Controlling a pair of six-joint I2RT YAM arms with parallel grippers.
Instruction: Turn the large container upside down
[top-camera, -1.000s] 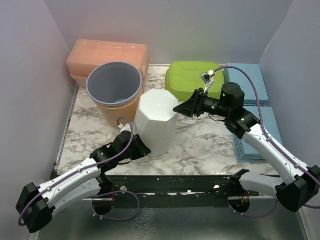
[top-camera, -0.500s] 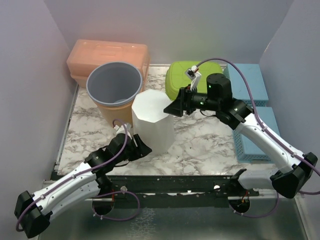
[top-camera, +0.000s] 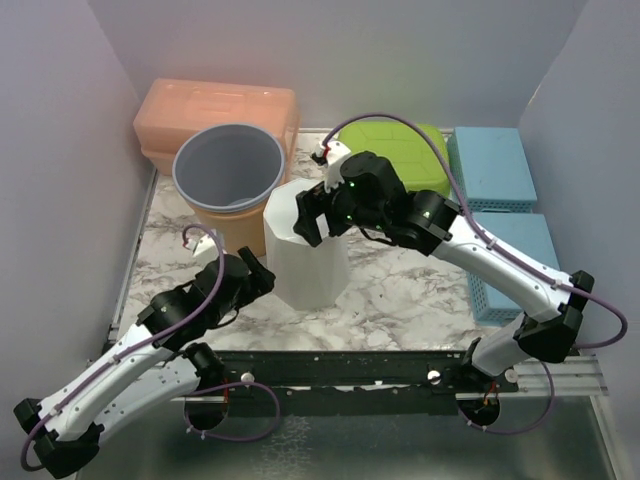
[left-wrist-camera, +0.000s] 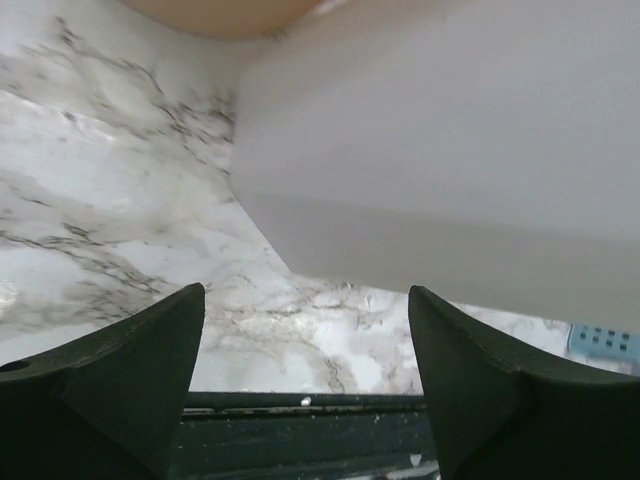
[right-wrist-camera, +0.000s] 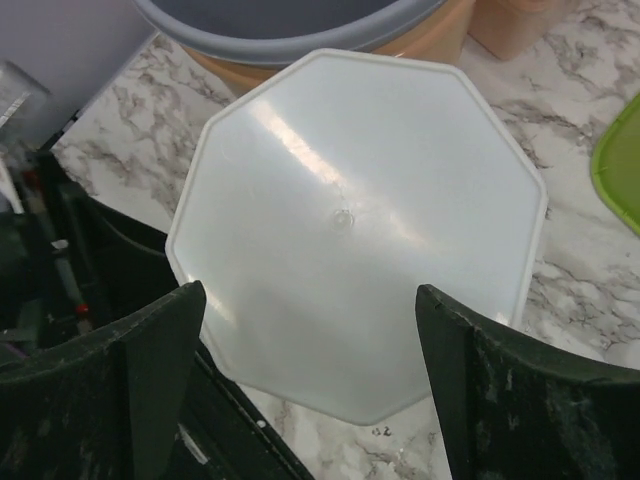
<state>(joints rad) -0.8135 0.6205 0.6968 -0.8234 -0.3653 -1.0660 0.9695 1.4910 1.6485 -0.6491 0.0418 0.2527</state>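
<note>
The large container (top-camera: 308, 262) is a white octagonal tub standing on the marble table near the front middle. Its closed flat base (right-wrist-camera: 360, 220) faces up. My right gripper (top-camera: 312, 212) hovers just above that top face, open, its fingers (right-wrist-camera: 130, 370) spread apart with nothing between them. My left gripper (top-camera: 262, 280) sits low at the container's left front side, also open. In the left wrist view the white wall (left-wrist-camera: 450, 150) fills the upper right, and only bare marble and the table's dark front rail show between the left gripper's (left-wrist-camera: 305, 370) jaws.
An orange bucket with a grey rim (top-camera: 228, 175) stands right behind the white container, touching or nearly so. An orange lidded box (top-camera: 215, 110) is at the back left, a green box (top-camera: 400, 160) at the back middle, two blue baskets (top-camera: 495, 165) (top-camera: 510, 265) on the right. Walls close both sides.
Both grippers have opened. The right gripper swung left over the container's top; the left one drew back from its lower side. The container went from tilted to standing flat.
</note>
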